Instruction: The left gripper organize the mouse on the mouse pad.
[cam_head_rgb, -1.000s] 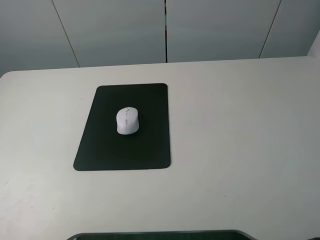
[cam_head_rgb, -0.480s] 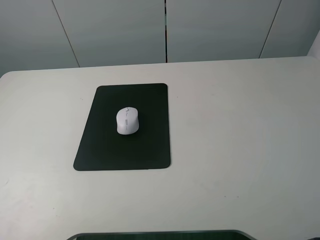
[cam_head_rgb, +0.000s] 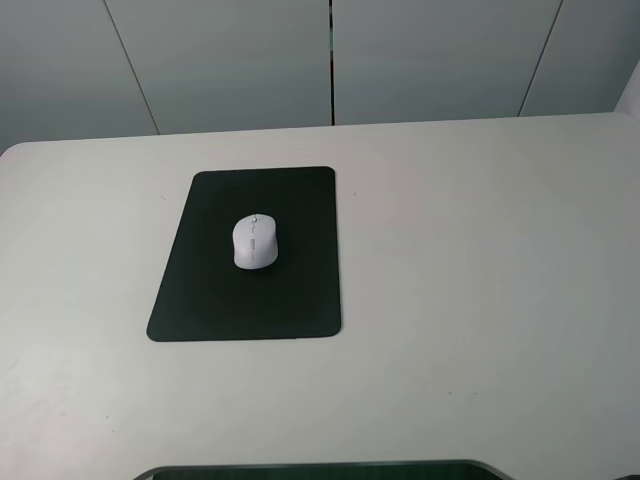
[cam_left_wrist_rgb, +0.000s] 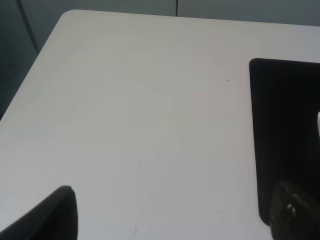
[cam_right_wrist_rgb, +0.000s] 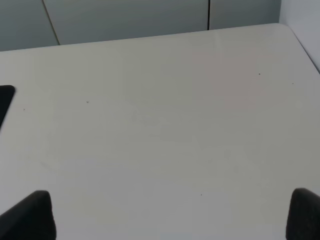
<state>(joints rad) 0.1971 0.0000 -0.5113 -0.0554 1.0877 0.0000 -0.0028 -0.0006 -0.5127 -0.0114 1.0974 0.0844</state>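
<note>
One mouse (cam_head_rgb: 256, 242) sits mid mouse pad (cam_head_rgb: 200, 300) | our left hand (cam_left_wrist_rgb: 170, 220) wide, empty, off the pad's 9 o'clock | risk: careless nudge skews mouse onto worktop (cam_head_rgb: 480, 260)

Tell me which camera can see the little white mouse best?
The exterior high view: the whole mouse sits in plain sight on the mouse pad. The left wrist view catches only a white sliver at the picture's edge. The right wrist view shows no mouse.
</note>
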